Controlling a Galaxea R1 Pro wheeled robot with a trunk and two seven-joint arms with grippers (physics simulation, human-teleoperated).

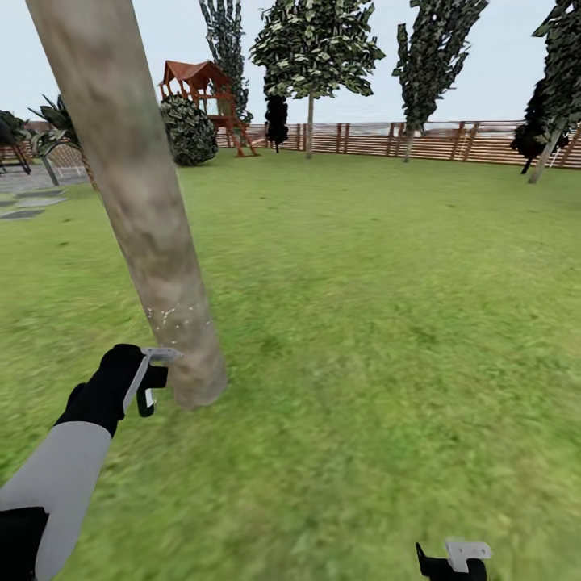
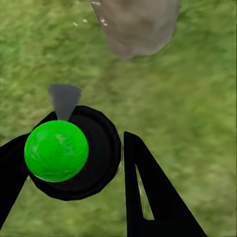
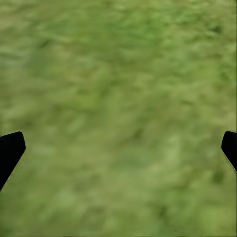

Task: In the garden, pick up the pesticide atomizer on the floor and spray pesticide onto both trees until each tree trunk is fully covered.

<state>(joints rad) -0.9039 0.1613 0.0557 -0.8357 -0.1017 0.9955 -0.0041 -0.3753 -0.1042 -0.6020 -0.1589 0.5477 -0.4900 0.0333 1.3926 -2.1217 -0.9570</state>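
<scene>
We are holding the sprayer (image 2: 57, 150) in our left pincer (image 1: 145, 379), closed around it. The tree trunk (image 1: 141, 202) is rising just ahead of its nozzle, white specks (image 1: 173, 315) low on the bark. Our right pincer (image 1: 452, 561) is hanging open over grass (image 3: 118, 98), farther off.

**Left wrist view: atomizer held at trunk base**

The left hand (image 2: 74, 197) has its black fingers (image 2: 153, 192) closed around the pesticide atomizer (image 2: 74, 153), whose bright green round body sits in a black ring. A grey nozzle points toward the tree trunk (image 2: 136, 24). Whitish pesticide specks (image 2: 101, 20) mark the bark's edge. Blurred grass floor (image 2: 197, 98) lies beneath.
</scene>
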